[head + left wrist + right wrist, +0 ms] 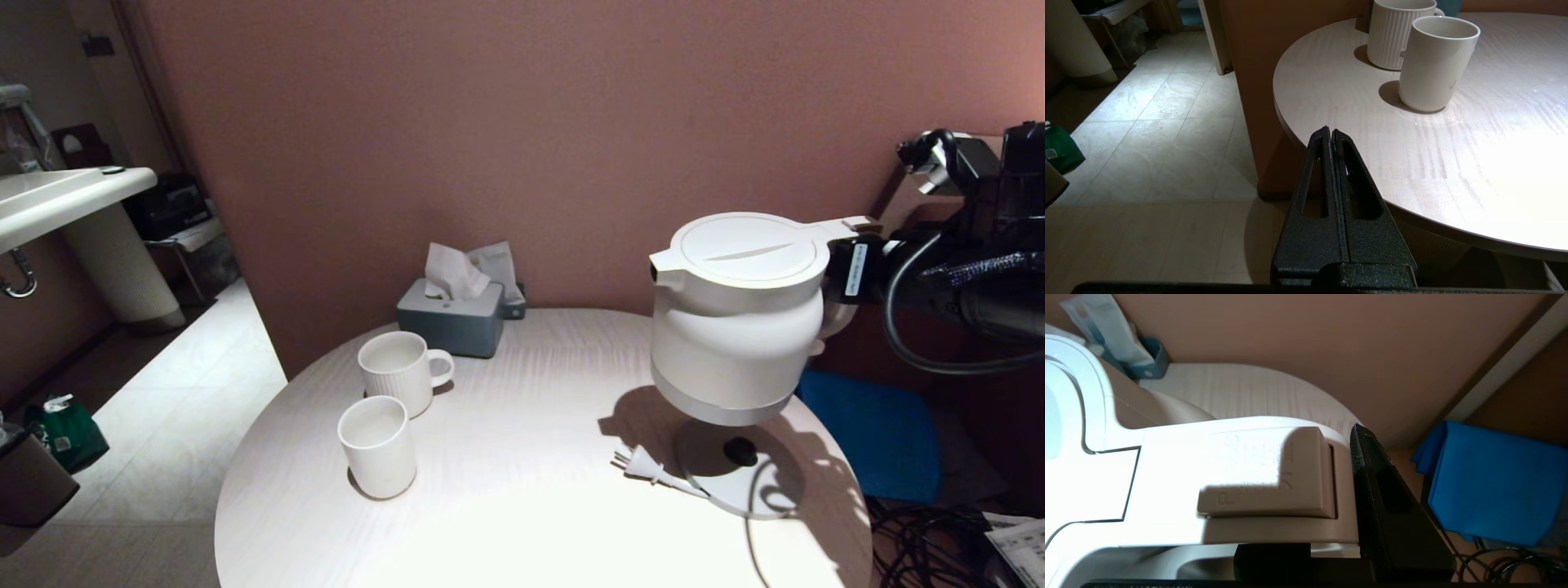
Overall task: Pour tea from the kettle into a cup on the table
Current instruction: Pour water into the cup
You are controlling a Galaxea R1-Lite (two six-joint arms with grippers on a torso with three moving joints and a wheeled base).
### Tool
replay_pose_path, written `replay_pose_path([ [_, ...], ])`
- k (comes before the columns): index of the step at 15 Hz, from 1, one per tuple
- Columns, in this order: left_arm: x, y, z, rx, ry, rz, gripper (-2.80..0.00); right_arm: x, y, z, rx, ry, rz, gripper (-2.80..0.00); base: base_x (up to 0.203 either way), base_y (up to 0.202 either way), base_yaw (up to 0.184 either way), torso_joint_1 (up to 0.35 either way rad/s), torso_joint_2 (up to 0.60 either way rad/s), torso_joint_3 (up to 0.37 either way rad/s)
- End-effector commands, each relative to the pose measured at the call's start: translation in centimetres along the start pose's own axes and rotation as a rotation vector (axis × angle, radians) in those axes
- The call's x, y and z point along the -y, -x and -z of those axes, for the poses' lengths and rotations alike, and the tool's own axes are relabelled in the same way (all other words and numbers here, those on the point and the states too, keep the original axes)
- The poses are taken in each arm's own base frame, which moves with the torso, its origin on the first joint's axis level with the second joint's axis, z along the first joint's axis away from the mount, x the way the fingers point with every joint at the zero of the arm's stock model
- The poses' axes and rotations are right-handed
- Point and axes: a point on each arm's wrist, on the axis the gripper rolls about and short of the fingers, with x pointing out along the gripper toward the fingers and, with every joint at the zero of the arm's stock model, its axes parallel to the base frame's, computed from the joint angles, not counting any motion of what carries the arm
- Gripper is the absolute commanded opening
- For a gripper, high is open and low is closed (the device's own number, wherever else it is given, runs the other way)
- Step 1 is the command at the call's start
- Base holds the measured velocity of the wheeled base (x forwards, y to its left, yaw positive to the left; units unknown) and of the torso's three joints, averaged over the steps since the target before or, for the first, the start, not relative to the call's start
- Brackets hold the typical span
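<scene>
The white kettle (739, 318) hangs in the air above its grey base disc (735, 478), nearly upright, lid closed, spout facing the cups. My right gripper (851, 269) is shut on the kettle's handle (1249, 477); one black finger (1374, 486) presses its side, the other is hidden. The smooth white cup (377, 445) stands at the table's (522, 506) left front and looks empty (1435, 65). No tea shows. My left gripper (1329, 130) is shut on nothing, just off the table's edge (1290, 126), short of the cup.
A ribbed mug with a handle (400, 371) stands right behind the cup. A grey tissue box (453, 318) sits at the back by the wall. The base disc's plug (641, 465) lies on the table. A blue cloth (878, 429) lies off the table's right side.
</scene>
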Motion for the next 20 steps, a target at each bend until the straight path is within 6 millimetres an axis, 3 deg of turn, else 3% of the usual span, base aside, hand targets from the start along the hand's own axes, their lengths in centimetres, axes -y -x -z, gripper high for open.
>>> replay_pose_path([
  [1,0.0,0.0,0.0,-0.001,0.0,0.0,-2.8,-1.3,0.2,-0.9,0.019,0.009,-0.025,-2.8,0.0,0.0,0.0,0.0,0.0,0.0],
  [14,0.0,0.0,0.0,-0.001,0.0,0.0,-2.8,-10.0,-1.2,-3.1,0.036,0.079,-0.035,-2.8,0.0,0.0,0.0,0.0,0.0,0.0],
  [20,0.0,0.0,0.0,-0.001,0.0,0.0,-2.8,-13.9,-2.4,-2.7,0.04,0.12,-0.044,-2.8,0.0,0.0,0.0,0.0,0.0,0.0],
])
